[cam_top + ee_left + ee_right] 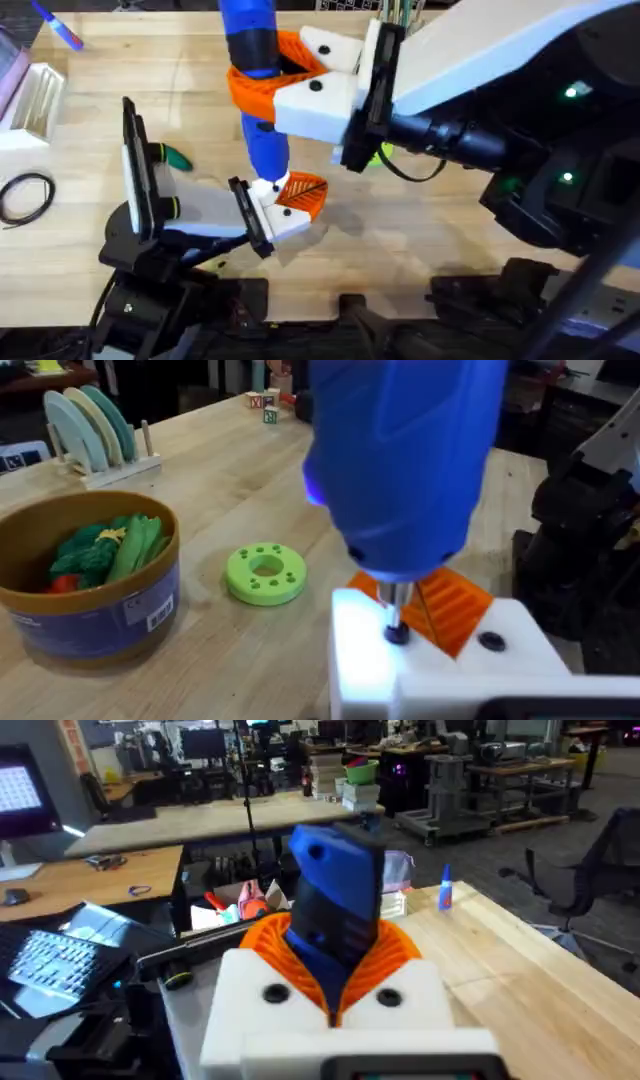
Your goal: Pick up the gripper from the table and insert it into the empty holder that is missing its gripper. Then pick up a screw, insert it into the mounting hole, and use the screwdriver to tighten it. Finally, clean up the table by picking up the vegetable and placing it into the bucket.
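Observation:
My right gripper (262, 72) is shut on the blue screwdriver (266, 145), which it holds upright; its orange pads (395, 945) clamp the dark grip. The screwdriver's bit (395, 610) presses down on a dark screw head in the white gripper block (365, 650) with the orange ribbed finger (303, 192). That block sits against the narrow black holder plate (250, 218) at the end of the white bar. The dark green vegetable (178, 157) lies on the table right of the taller black plate (135, 165). The bucket (90, 622) holds green toy pieces.
A light green disc with holes (265, 572) lies between the bucket and the block. A dish rack with plates (95, 430) stands behind the bucket. A blue-pink marker (60, 28), a white rack (35, 100) and a black cable loop (25, 195) lie at the far left.

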`<state>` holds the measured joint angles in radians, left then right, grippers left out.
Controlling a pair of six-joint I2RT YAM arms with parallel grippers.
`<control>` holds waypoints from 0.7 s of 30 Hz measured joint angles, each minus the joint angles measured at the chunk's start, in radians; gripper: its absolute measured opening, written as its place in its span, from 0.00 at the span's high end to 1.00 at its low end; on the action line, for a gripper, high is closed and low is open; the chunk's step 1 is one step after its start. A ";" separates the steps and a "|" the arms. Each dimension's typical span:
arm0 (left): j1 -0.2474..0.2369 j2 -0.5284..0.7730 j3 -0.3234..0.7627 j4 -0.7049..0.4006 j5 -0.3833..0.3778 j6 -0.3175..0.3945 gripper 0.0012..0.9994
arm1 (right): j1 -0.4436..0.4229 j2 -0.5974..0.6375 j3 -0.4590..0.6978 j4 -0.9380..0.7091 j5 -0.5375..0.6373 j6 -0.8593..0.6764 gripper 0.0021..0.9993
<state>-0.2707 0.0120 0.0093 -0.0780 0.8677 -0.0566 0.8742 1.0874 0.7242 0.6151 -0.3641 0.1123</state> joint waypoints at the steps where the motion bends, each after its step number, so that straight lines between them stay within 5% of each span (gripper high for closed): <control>1: 0.000 0.000 0.000 0.000 0.000 0.000 1.00 | 0.000 0.000 0.000 -0.004 0.000 0.000 0.98; 21: 0.000 0.000 0.000 0.000 -0.003 -0.004 1.00 | 0.000 0.000 0.000 -0.044 0.001 0.008 0.98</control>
<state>-0.2707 0.0120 0.0093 -0.0784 0.8644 -0.0605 0.8742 1.0876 0.7246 0.5709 -0.3632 0.1200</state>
